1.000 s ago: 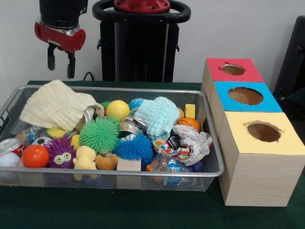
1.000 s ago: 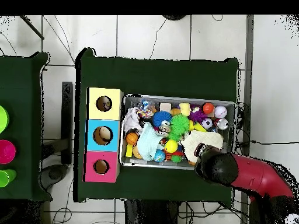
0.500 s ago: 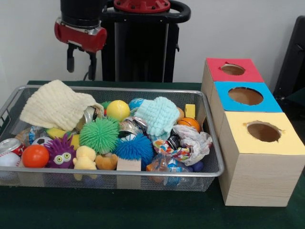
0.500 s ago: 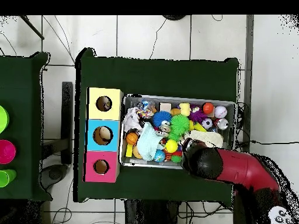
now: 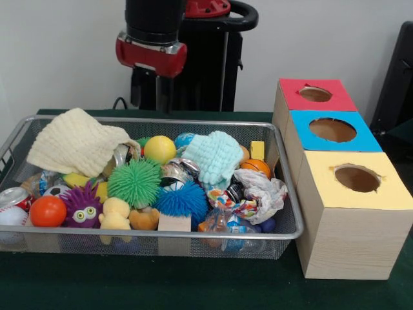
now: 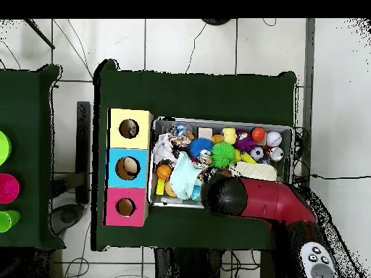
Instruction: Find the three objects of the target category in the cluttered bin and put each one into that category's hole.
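Note:
The silver wire-mesh tray (image 5: 26, 123) is full of toys. At its right end in the front view lie a crumpled whitish printed wrapper (image 5: 263, 192), a dotted wrapper (image 5: 226, 204) and a clear crinkly one (image 5: 236, 227). The overhead view shows the tray (image 6: 284, 129), the whitish wrapper (image 6: 163, 150) and the dotted wrapper (image 6: 180, 133). My gripper (image 5: 152, 93) hangs open and empty above the tray's far rim, behind the yellow ball (image 5: 159, 149). In the overhead view the arm's end (image 6: 223, 195) covers it.
Three boxes with holes stand beside the tray: red (image 5: 316, 95), blue (image 5: 332, 129), yellow (image 5: 357, 177). In the tray are a cream cloth (image 5: 74, 142), a mint cloth (image 5: 216, 155), spiky balls (image 5: 134, 183), cans and small balls.
My gripper has moved along the tray's far side, from above the cream cloth to behind the yellow ball, toward the boxes. It stays open and empty. Nothing in the tray has moved.

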